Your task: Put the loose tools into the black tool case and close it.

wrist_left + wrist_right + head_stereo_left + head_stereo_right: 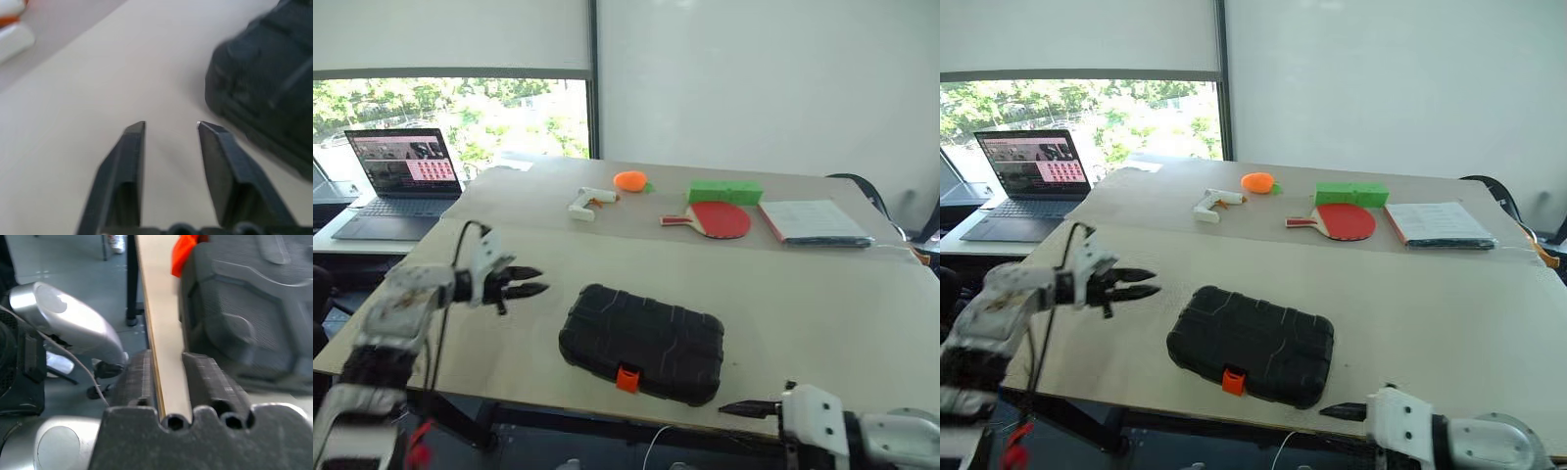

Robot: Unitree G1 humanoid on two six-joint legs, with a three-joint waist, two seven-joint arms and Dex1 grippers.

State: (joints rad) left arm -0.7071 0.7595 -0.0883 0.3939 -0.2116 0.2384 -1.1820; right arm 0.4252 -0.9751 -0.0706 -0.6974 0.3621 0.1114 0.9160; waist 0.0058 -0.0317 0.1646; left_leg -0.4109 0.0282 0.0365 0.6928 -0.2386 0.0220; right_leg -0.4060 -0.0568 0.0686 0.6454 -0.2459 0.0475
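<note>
The black tool case (641,343) lies shut on the pale table (822,304), near the front edge, with its orange latch (627,379) facing the robot. Its long side runs across the table, slanting a little so that the right end sits nearer the front edge. No loose tools are to be seen on the table around it; the white glue gun (588,202), the red paddle (715,219), a green block (724,191) and a notebook (814,221) lie well back, and the laptop (403,181) stands on a separate desk to the left.

The left gripper (530,281) hangs above the table to the left of the case, pointing toward it, apart from it, with bare table between. In the left wrist view its two fingers (128,161) stand a modest gap apart with nothing between them, and the case's rounded corner is just ahead and to one side. The right gripper (732,407) sits at the table's front edge, just right of the latch, pointing left along the edge. In the right wrist view its fingers (139,377) seem narrowly parted, the table edge showing between them, though the blur leaves this uncertain; they hold nothing.

By these pictures the case looks closed already, but the work on it seems still to come. If the latch needs pressing home, the right gripper is the nearer one.
</note>
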